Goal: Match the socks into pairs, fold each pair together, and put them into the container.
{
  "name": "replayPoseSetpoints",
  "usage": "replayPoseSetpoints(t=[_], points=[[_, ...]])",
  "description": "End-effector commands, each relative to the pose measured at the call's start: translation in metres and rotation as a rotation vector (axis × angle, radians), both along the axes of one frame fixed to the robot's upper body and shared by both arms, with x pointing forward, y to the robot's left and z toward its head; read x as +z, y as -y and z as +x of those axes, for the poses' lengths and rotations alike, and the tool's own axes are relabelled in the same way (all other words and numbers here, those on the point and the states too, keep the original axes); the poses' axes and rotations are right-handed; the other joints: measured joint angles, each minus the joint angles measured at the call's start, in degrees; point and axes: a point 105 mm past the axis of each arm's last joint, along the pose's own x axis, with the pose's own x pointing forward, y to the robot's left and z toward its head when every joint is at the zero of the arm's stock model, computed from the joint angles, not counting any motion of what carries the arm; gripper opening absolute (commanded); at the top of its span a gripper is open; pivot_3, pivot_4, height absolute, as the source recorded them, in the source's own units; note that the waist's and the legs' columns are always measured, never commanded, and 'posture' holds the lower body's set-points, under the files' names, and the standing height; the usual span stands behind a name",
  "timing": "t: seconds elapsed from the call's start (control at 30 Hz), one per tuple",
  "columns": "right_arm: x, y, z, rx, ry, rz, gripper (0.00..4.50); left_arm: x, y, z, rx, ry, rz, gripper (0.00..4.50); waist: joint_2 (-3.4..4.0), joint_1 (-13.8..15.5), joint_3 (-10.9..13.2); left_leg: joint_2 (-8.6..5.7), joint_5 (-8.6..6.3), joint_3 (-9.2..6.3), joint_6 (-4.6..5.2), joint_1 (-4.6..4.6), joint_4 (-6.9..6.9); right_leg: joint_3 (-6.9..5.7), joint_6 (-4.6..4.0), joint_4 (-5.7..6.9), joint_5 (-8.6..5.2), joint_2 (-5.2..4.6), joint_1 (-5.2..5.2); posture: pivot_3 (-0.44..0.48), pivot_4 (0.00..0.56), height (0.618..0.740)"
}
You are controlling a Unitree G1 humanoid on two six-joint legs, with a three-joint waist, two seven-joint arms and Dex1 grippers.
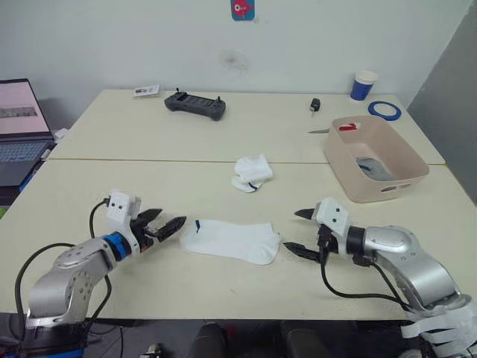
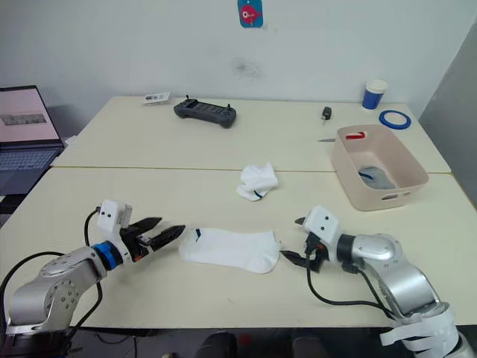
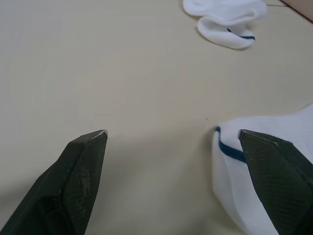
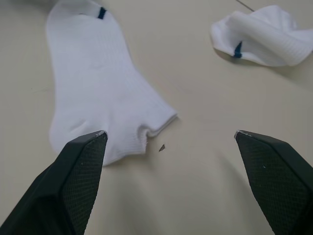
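Note:
A white sock (image 1: 231,240) with a dark-blue mark lies flat near the table's front edge. A second white sock (image 1: 252,173) sits crumpled farther back, mid-table. My left gripper (image 1: 170,221) is open just left of the flat sock's toe, and in the left wrist view that toe (image 3: 234,186) lies by one finger. My right gripper (image 1: 293,230) is open just right of the sock's cuff end (image 4: 98,88), holding nothing. The pale pink container (image 1: 402,179) stands at the right with a grey sock (image 1: 373,168) inside.
A black controller (image 1: 195,105) and a small card (image 1: 146,90) lie at the back of the table. A blue-and-white paper cup (image 1: 364,85), a blue tape roll (image 1: 384,110) and a small dark object (image 1: 315,105) are at the back right. A laptop (image 1: 19,130) stands far left.

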Motion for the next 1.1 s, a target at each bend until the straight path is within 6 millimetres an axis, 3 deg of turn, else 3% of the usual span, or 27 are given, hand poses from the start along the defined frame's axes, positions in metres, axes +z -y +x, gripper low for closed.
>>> replayPoseSetpoints(t=[0.03, 0.17, 0.2, 0.3, 0.67, 0.7, 1.1], points=[[-0.003, -0.006, 0.000, -0.070, -0.001, 0.044, 4.50, 0.000, 0.014, -0.006, -0.040, -0.002, 0.020, 4.46, 0.00, 0.1, 0.0, 0.00, 0.00, -0.01, 0.00, -0.01, 0.00, 0.01, 0.00, 0.00, 0.00, 0.00, 0.00, 0.000, 0.150, 0.740], [-0.013, -0.015, -0.004, -0.097, -0.063, 0.080, 4.50, -0.008, 0.019, -0.008, -0.036, -0.029, 0.020, 4.46, 0.00, 0.1, 0.0, 0.00, 0.00, -0.03, -0.01, 0.01, 0.01, 0.01, 0.00, 0.01, 0.00, 0.00, 0.01, 0.000, 0.150, 0.740], [-0.017, -0.018, -0.005, -0.105, -0.078, 0.082, 4.50, -0.011, 0.020, -0.007, -0.034, -0.035, 0.022, 4.29, 0.00, 0.1, 0.0, -0.01, 0.00, -0.02, -0.01, 0.02, 0.01, 0.01, 0.00, 0.01, 0.00, 0.00, 0.02, 0.000, 0.150, 0.740], [-0.025, -0.023, -0.006, -0.114, -0.106, 0.075, 3.90, -0.015, 0.025, -0.006, -0.043, -0.050, 0.017, 3.61, 0.01, 0.1, 0.0, -0.01, 0.00, -0.03, 0.00, 0.04, 0.00, 0.01, -0.01, 0.01, 0.00, 0.00, 0.02, 0.000, 0.150, 0.740], [-0.027, -0.034, -0.014, -0.050, -0.119, 0.060, 0.02, -0.021, 0.031, -0.014, -0.058, -0.091, -0.016, 0.19, 0.01, 0.1, 0.0, -0.03, 0.00, 0.02, 0.00, 0.03, 0.00, 0.01, 0.00, -0.01, 0.00, -0.01, 0.02, 0.000, 0.150, 0.740], [-0.026, -0.033, -0.014, -0.047, -0.118, 0.058, 0.00, -0.021, 0.030, -0.015, -0.055, -0.095, -0.020, 0.02, 0.01, 0.1, 0.0, -0.03, 0.00, 0.02, 0.00, 0.03, 0.00, 0.00, 0.00, -0.01, 0.00, -0.01, 0.02, 0.000, 0.150, 0.740], [-0.019, -0.019, -0.022, 0.025, -0.188, 0.038, 0.00, -0.018, 0.037, -0.053, -0.055, -0.151, -0.100, 0.02, 0.01, 0.0, 0.0, 0.00, 0.00, -0.01, 0.00, 0.02, -0.02, 0.04, -0.05, -0.02, -0.03, -0.01, 0.01, 0.000, 0.150, 0.740]])
